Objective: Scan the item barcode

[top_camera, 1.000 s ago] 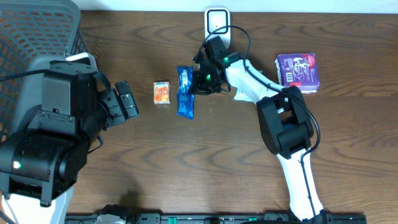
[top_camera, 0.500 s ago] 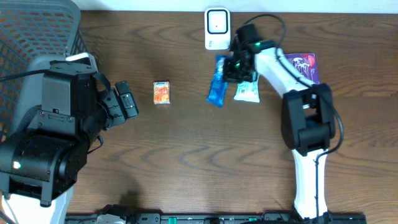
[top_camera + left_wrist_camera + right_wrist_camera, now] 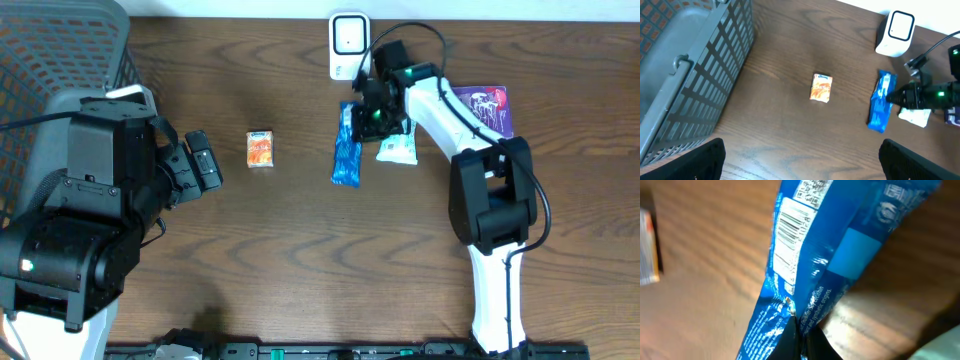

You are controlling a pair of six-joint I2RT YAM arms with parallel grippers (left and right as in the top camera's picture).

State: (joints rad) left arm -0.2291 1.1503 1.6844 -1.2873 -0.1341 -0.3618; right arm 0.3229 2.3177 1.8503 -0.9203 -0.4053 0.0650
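Since a second ago the right arm has swung the blue packet (image 3: 347, 148) from beside the orange box (image 3: 260, 149) over to the scanner (image 3: 347, 42). In the last half second it slid back a touch, and the packet now hangs a bit straighter. Left arm, box and scanner are unchanged.

The right gripper (image 3: 373, 118) has its fingers pressed together, pinching the blue packet at its edge about midway along its length. The wrist view shows the dark fingertips (image 3: 812, 342) closed on the wrapper seam. The packet sits just in front of the scanner, long axis pointing roughly away from it, top end nearest, not touching it. Cannot tell whether its lower end rests on the table (image 3: 300, 260). The barcode (image 3: 792, 225) shows in the wrist view on a white panel of the wrapper, facing that camera; cannot tell whether it faces the scanner.

A white packet (image 3: 398, 150) lies in front of the scanner and to its right, just beside the blue one, partly under the right arm. A purple pack (image 3: 485, 110) is well to the scanner's right. The orange box is to the scanner's left and forward, apart from everything. The basket (image 3: 60, 40) is far to the scanner's left.

The left gripper (image 3: 203, 162) has jaws spread wide, holding nothing, next to the basket and well apart from the scanner.
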